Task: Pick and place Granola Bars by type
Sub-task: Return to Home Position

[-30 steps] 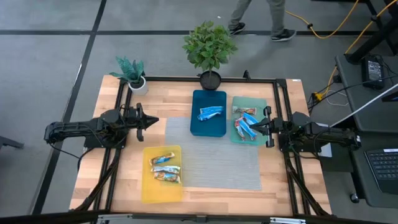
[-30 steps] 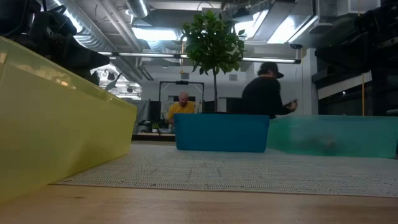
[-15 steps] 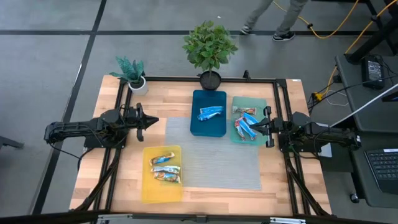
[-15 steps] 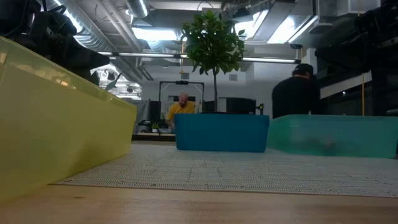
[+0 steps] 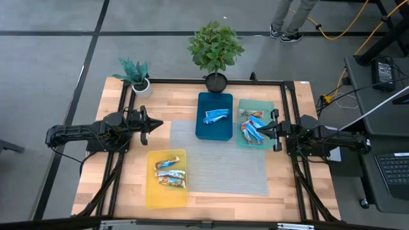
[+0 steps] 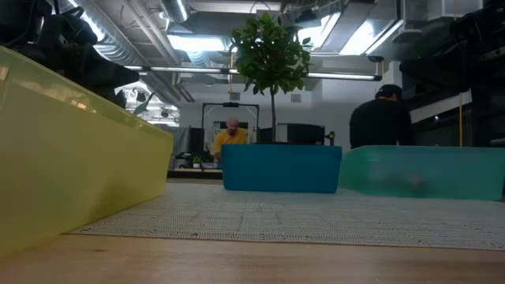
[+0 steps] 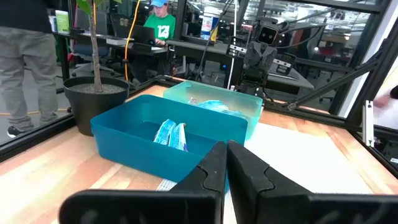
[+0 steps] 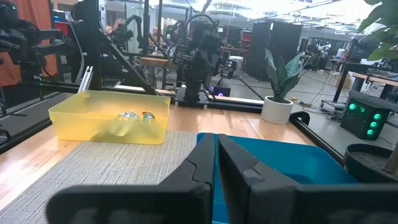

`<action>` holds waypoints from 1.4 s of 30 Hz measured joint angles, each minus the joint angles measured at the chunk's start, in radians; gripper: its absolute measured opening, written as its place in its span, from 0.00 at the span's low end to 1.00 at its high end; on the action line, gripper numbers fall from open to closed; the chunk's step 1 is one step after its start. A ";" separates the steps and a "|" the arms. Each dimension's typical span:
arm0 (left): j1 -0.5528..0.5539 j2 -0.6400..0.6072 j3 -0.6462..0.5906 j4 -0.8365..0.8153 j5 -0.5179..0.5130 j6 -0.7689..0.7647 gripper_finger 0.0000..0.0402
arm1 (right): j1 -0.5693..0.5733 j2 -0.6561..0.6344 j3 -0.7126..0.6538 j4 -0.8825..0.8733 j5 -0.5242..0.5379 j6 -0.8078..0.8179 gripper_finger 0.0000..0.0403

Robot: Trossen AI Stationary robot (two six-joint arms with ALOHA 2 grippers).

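Granola bars lie in three trays. Two bright blue bars rest in the blue tray (image 5: 213, 131). Several blue and red-marked bars (image 5: 252, 130) fill the teal tray (image 5: 243, 105). Tan and silver bars (image 5: 169, 172) lie in the yellow tray (image 5: 165, 195). My left gripper (image 5: 160, 123) hovers shut at the table's left, above the wood, holding nothing. At the table's right my shut right gripper (image 5: 258, 131) hangs by the teal tray's edge, with nothing in it.
A grey mat (image 5: 223, 166) covers the table's middle. A large potted plant (image 5: 215, 51) and a small one (image 5: 134, 73) stand at the far edge. A black frame (image 5: 291, 115) rims the table. A person's legs (image 5: 287, 19) show on the floor beyond.
Both arms have kept still. The person behind the table has walked toward the right.
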 joint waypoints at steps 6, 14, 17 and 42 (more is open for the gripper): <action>0.000 0.000 0.000 0.000 0.000 0.000 0.03 | 0.000 0.000 0.000 0.000 0.000 0.000 0.05; 0.000 0.000 0.000 0.000 0.000 0.000 0.02 | 0.000 0.000 0.000 0.000 0.000 0.000 0.05; 0.000 0.000 0.000 0.000 0.000 0.000 0.02 | 0.000 0.000 0.000 0.000 0.000 0.000 0.05; 0.000 0.000 0.000 0.000 0.000 0.000 0.03 | 0.000 0.000 0.000 0.000 0.000 0.000 0.05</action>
